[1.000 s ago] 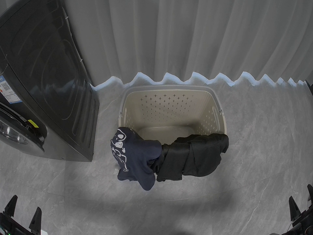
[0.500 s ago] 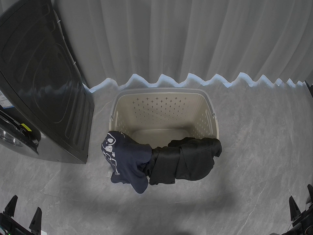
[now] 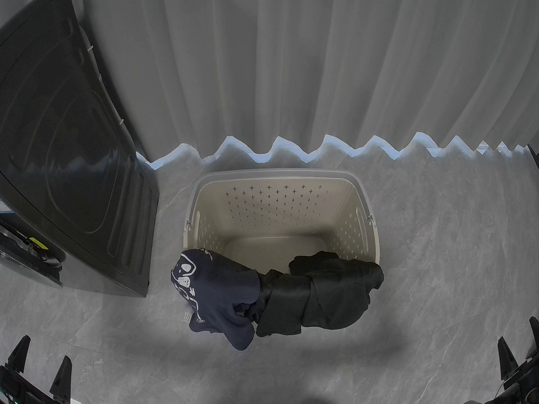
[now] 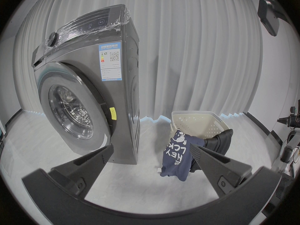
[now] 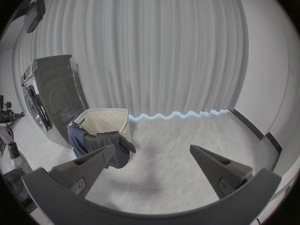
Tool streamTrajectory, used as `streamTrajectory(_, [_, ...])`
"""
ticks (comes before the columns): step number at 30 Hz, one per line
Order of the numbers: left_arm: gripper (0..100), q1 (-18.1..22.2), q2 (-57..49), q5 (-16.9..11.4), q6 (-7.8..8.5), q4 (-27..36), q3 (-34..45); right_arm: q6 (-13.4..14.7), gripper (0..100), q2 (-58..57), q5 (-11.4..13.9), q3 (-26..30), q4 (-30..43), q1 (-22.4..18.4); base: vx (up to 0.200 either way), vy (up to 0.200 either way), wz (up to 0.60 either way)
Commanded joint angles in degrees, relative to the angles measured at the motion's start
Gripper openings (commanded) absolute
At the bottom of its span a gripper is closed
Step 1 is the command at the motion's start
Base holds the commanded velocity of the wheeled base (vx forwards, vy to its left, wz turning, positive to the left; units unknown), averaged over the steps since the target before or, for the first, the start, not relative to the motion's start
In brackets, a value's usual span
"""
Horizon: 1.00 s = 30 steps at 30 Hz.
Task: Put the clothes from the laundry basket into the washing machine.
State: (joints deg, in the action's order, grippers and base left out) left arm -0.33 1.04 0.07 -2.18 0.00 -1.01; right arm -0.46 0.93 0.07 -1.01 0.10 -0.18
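A beige laundry basket [image 3: 281, 194] stands on the grey floor before the curtain. Over its near rim hang a navy printed shirt [image 3: 216, 293] on the left and a black garment [image 3: 320, 295] on the right; the basket's bottom looks bare. The dark washing machine [image 3: 62, 152] stands to the left, its round door [image 4: 73, 111] ajar in the left wrist view. My left gripper [image 4: 151, 153] is open and empty, low at the near left, well short of the basket [image 4: 198, 122]. My right gripper [image 5: 150, 155] is open and empty at the near right, away from the clothes [image 5: 106, 142].
A white pleated curtain [image 3: 314, 57] closes off the back. Open grey floor [image 3: 460, 242] lies to the right of the basket and in front of it. A narrow strip of floor separates the basket from the machine's side panel.
The head camera has shifted: the basket and machine sit lower and further left in the picture than before. Both grippers hold the same spots at the picture's bottom corners.
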Motion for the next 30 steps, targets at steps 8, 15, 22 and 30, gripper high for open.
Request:
streamTrajectory(8, [100, 0.0, -0.8, 0.0, -0.02, 0.0, 0.9, -0.1, 100, -0.9, 0.0, 0.9, 0.0, 0.0, 0.15, 0.0, 0.0])
streamTrajectory(15, [100, 0.0, -0.8, 0.0, 0.07, 0.0, 0.9, 0.0, 100, -0.9, 0.0, 0.9, 0.0, 0.0, 0.143, 0.0, 0.0])
streamTrajectory(22, [100, 0.0, -0.8, 0.0, -0.02, 0.0, 0.9, 0.0, 100, -0.9, 0.0, 0.9, 0.0, 0.0, 0.029, 0.0, 0.0])
streamTrajectory(30, [100, 0.0, -0.8, 0.1, -0.19, 0.0, 0.9, 0.0, 100, -0.9, 0.0, 0.9, 0.0, 0.0, 0.0, -0.15, 0.0])
